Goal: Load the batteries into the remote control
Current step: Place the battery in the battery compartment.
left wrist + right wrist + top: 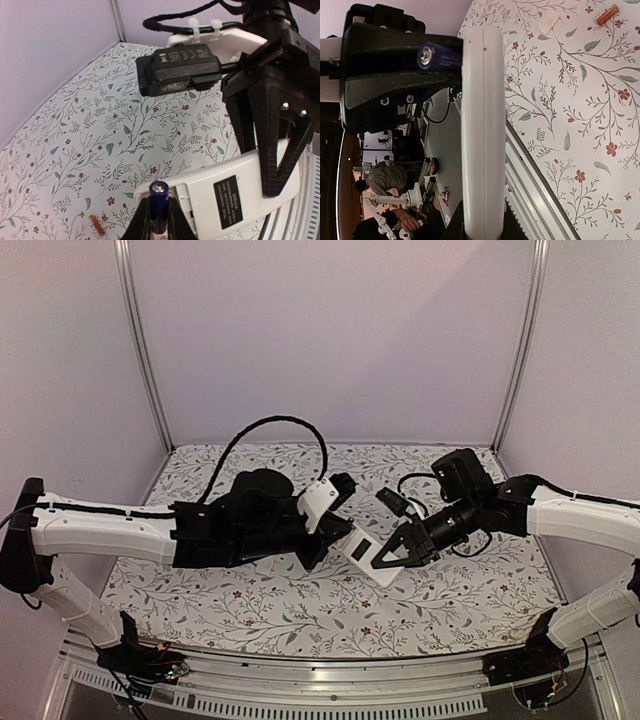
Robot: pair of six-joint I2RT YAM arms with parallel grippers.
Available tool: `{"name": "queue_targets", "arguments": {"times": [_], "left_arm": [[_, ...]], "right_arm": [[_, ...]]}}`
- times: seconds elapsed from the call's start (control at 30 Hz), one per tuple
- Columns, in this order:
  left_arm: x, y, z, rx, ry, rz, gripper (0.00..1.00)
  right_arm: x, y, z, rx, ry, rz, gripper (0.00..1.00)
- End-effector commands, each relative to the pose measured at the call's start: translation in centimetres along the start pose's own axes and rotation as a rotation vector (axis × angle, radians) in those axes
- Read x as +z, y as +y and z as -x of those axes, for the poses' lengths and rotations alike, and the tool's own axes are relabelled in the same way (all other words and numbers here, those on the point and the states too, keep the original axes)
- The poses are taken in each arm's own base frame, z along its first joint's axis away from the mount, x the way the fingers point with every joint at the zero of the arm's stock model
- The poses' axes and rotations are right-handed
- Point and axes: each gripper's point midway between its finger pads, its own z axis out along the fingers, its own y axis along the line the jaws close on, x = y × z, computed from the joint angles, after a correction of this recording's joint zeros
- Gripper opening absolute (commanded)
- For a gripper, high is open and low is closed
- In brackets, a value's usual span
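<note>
My right gripper [393, 554] is shut on the remote control [366, 551] and holds it above the table, black-labelled white back up. In the right wrist view the remote [482, 125] shows edge-on, clamped at its near end by the gripper [481, 231]. My left gripper [159, 204] is shut on the dark blue battery [159, 192], whose tip sits at the open recess at the end of the remote [235, 192]. The same battery [437, 56] shows beside the remote's edge. The reddish-orange battery [95, 225] lies on the cloth, also seen in the right wrist view [607, 14].
A small flat white plastic piece [549, 21] lies on the floral cloth near the orange battery. The right wrist's camera housing [177, 70] hangs just above the remote. Metal frame posts [140, 340] and pale walls close in the back and sides.
</note>
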Motion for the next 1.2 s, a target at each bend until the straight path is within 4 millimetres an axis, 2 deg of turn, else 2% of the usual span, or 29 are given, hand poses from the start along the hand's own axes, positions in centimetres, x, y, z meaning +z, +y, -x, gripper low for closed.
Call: {"name": "queue_targets", "arguments": {"times": [0.0, 0.3, 0.53, 0.77, 1.17], "left_arm": [[0.1, 0.8, -2.0, 0.041, 0.052, 0.047, 0.13], [0.2, 1.0, -2.9, 0.052, 0.074, 0.062, 0.20], [0.2, 1.0, -2.9, 0.053, 0.074, 0.059, 0.24], [-0.8, 0.7, -1.1, 0.020, 0.031, 0.031, 0.44], [-2.2, -0.1, 1.6, -0.076, -0.045, -0.032, 0.69]], "right_arm": [[-0.5, 2.9, 0.5, -0.070, 0.011, 0.097, 0.00], [-0.7, 3.4, 0.7, -0.070, 0.005, 0.109, 0.00], [-0.7, 3.3, 0.7, -0.066, 0.004, 0.108, 0.00], [-0.5, 2.4, 0.6, -0.061, 0.000, 0.082, 0.00], [-0.6, 1.4, 1.0, -0.055, -0.025, 0.045, 0.00]]}}
